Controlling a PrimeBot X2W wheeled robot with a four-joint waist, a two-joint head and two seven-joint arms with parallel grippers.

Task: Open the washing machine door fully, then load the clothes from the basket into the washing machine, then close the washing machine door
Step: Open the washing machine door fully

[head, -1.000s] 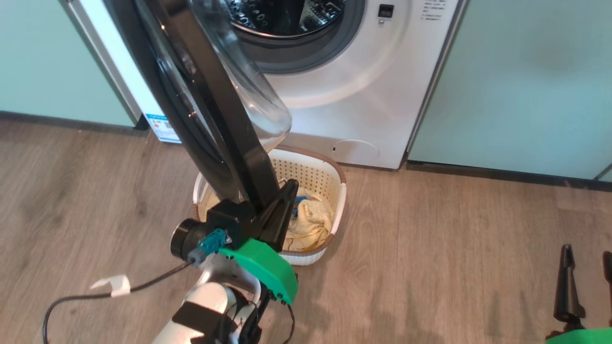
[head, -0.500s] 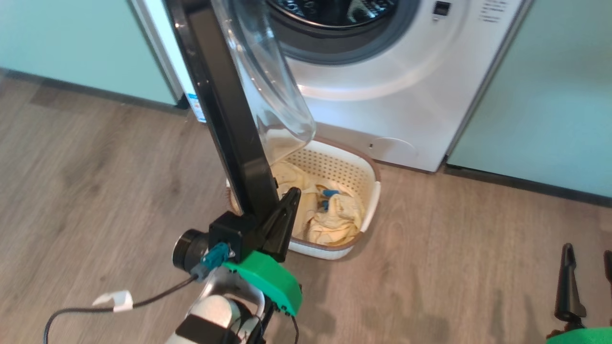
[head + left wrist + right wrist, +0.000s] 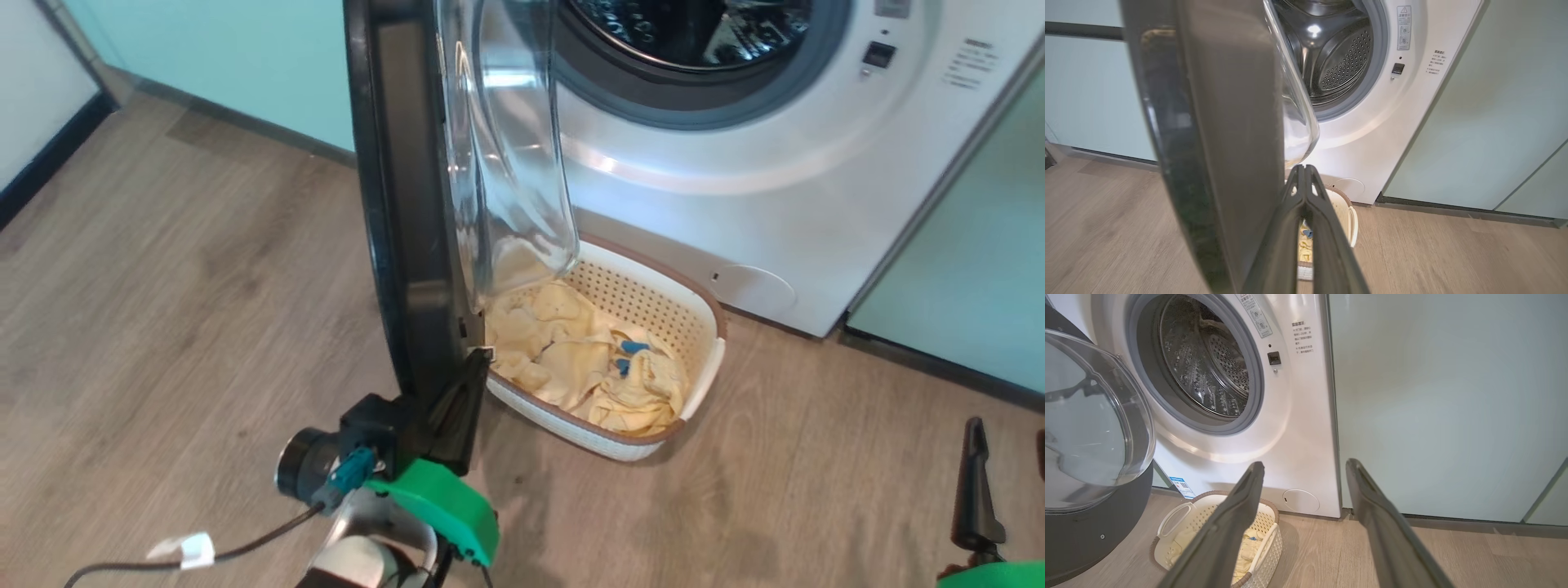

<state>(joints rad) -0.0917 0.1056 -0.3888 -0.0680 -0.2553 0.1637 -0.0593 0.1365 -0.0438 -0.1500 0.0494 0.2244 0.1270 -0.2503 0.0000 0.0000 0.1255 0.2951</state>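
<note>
The washing machine (image 3: 735, 188) stands with its steel drum (image 3: 1331, 53) exposed. Its black door (image 3: 408, 204) is swung out, edge-on to the head view, with the glass bowl (image 3: 506, 163) facing the machine. My left gripper (image 3: 472, 363) is shut with nothing in it, its fingertips lying against the door's lower inner edge (image 3: 1216, 122). On the floor under the door sits the cream basket (image 3: 702, 327), holding the pale yellow clothes (image 3: 588, 367). My right gripper (image 3: 1305, 464) hangs open and empty, low at the right, apart from the basket (image 3: 1208, 496).
Pale green cabinets (image 3: 1453, 396) flank the machine on both sides, with a dark skirting strip (image 3: 1453, 208) along the wooden floor (image 3: 204, 286). A black cable with a white tag (image 3: 184, 549) trails from my left arm. Open floor lies right of the basket.
The head camera has turned, so the whole scene sits further right. The door now looks more edge-on and more of the basket shows beside it. My left gripper stays against the door.
</note>
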